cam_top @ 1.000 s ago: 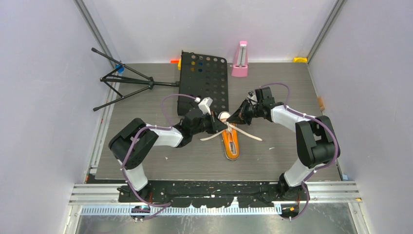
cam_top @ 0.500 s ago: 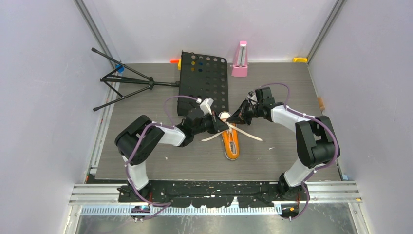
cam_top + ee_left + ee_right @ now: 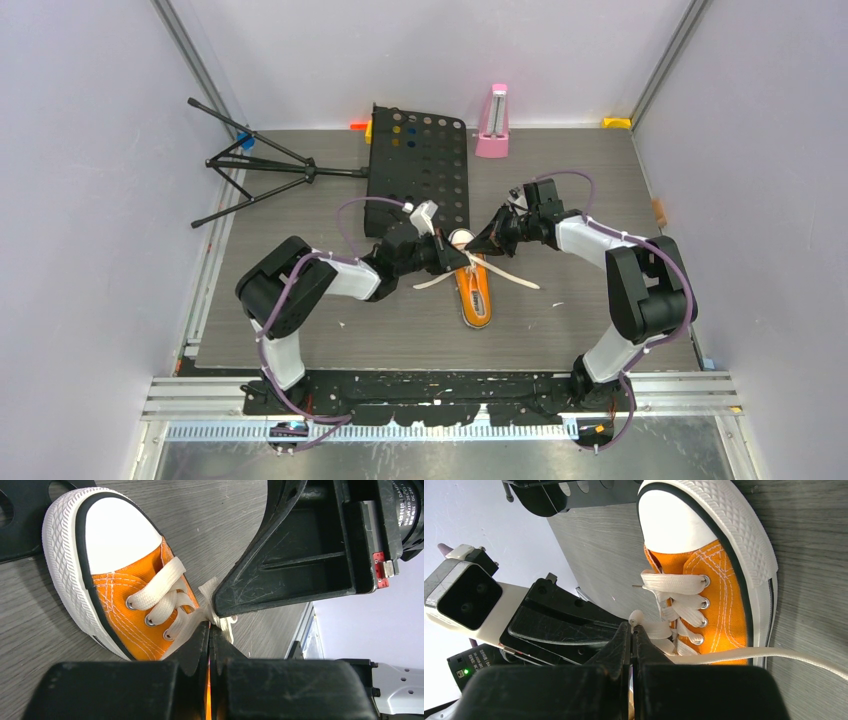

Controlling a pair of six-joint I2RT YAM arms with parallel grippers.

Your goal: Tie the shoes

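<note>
Far left, a black tripod (image 3: 262, 170) lies flat on the bench (image 3: 300, 340). Moving in, the left arm (image 3: 335, 280) reaches across just below the black perforated panel (image 3: 420, 165), left jaws clenched on the white laces (image 3: 165, 597). There's the orange sneaker (image 3: 476, 295), mid-bench, toe toward the panel, lace ends trailing out both sides. Right jaws, almost tip to tip with the left, pinch a strand too. A pink metronome (image 3: 492, 122) stands at the back.
</note>
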